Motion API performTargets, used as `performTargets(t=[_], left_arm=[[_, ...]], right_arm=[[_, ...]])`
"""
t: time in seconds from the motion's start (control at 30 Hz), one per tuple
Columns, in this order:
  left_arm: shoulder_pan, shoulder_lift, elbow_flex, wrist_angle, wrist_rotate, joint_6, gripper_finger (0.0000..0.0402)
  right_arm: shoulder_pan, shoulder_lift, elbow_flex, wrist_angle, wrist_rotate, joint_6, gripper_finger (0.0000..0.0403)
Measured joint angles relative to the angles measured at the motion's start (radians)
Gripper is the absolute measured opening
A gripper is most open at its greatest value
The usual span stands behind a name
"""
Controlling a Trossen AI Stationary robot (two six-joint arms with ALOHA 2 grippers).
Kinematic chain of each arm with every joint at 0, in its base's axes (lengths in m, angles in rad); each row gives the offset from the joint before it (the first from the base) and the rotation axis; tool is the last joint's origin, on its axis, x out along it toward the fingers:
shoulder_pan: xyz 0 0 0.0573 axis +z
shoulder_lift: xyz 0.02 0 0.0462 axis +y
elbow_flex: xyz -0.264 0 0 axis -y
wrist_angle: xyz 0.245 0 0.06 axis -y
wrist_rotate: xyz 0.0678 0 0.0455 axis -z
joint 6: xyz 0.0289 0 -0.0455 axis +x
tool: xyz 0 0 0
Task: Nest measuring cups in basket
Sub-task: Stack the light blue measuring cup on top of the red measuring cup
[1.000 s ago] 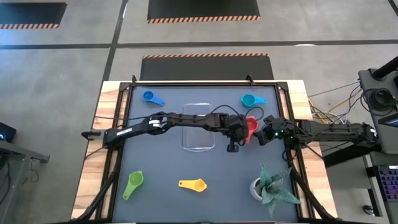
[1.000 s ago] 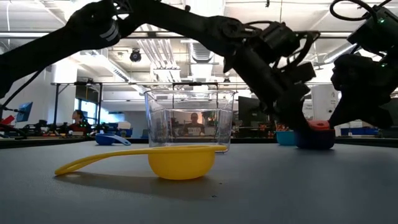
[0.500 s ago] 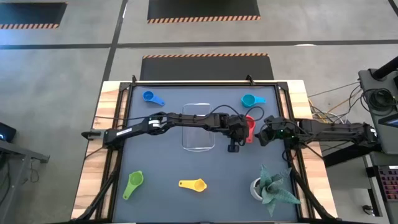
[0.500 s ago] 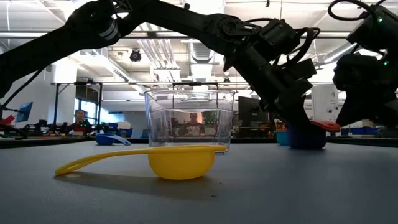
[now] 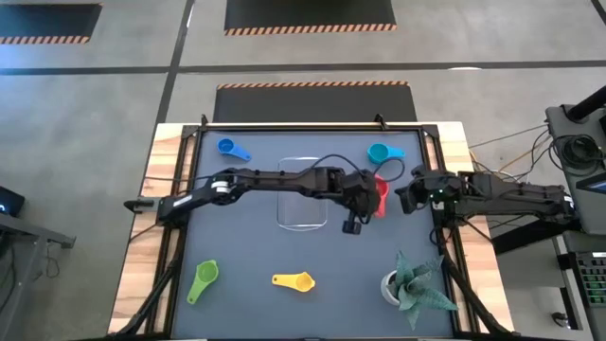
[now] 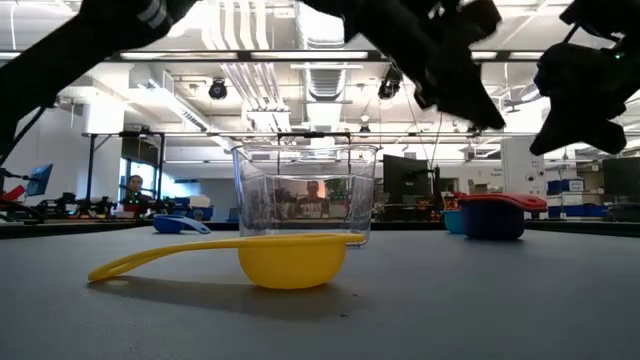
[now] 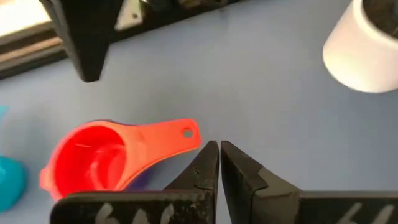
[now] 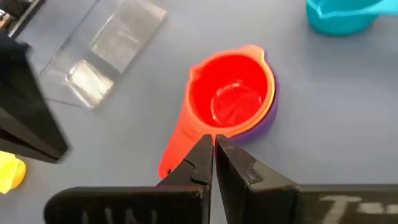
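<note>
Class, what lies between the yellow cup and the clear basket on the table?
Only bare dark mat lies between the yellow cup and basket, seen in the high view.

- Grey concrete floor (image 5: pixel 95 142) surrounds the table, crossed by dark seams.
- Black floor mats (image 5: pixel 309 12) edged with orange-and-black hazard stripes lie beyond the table's far side.
- In the low view — a large open workshop with ceiling strip lights (image 6: pixel 180 55), white ducting (image 6: pixel 235 80) and dark-framed benches (image 6: pixel 110 160).
- A person (image 6: pixel 133 188) sits far off.
</note>
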Motion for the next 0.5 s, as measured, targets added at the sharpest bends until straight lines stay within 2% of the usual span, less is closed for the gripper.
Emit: performTargets(t=[0.37, 0.5], left_arm=[[0.0, -0.133, -0.019, -0.11, -0.001, 0.009, 0.0], [0.008, -0.216, -0.11, -0.123, -0.001, -0.006, 0.0]], right_arm=[[0.0, 0.0, 0.044, 0.048, 0.08, -0.111, 0.0009], [0.0, 0.0, 0.045, 0.089, 0.08, -0.15, 0.0009]])
